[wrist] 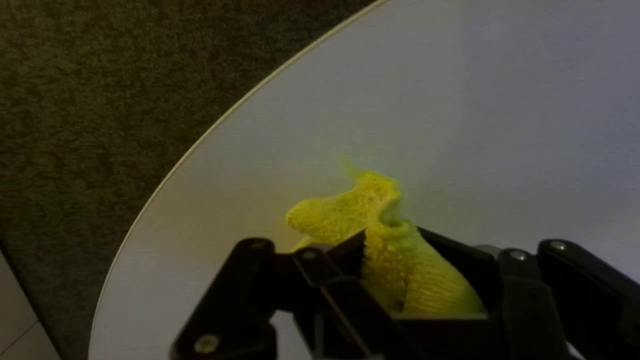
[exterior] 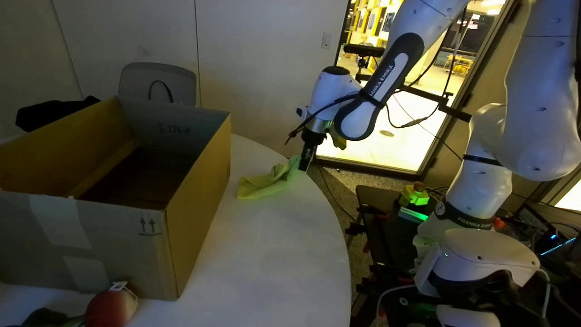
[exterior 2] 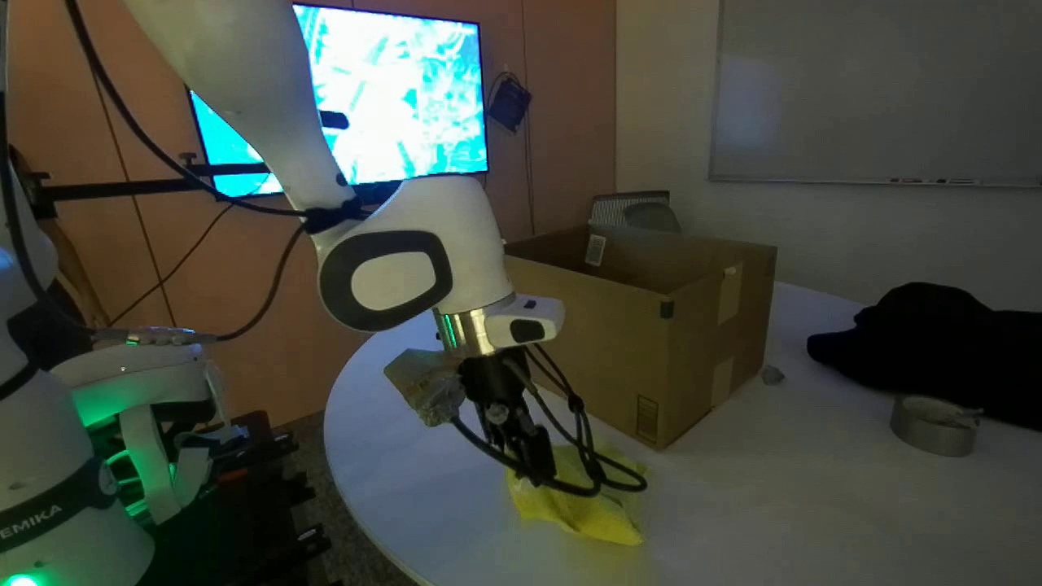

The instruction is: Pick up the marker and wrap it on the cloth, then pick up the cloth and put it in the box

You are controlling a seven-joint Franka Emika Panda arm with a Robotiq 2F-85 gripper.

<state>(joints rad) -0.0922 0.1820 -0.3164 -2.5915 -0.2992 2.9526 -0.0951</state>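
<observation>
The yellow cloth lies crumpled on the white round table, near its edge. It shows in both exterior views (exterior: 265, 184) (exterior 2: 582, 514) and in the wrist view (wrist: 415, 275). My gripper (exterior: 306, 162) is shut on a raised fold of the cloth, and it also shows in an exterior view (exterior 2: 533, 468). In the wrist view the fold stands between the fingertips (wrist: 391, 231), and the rest spreads out beneath. The marker does not show in any view; whether the cloth covers it cannot be told. The open cardboard box (exterior: 202, 200) stands beside the cloth, also in an exterior view (exterior 2: 602, 350).
The table (exterior: 281, 254) has a curved edge close to the gripper. A red and white round object (exterior: 111, 309) is in front of the box. A grey tape roll (exterior 2: 932, 427), a small grey lump (exterior 2: 772, 374) and a black fabric heap (exterior 2: 936, 342) lie beyond the box.
</observation>
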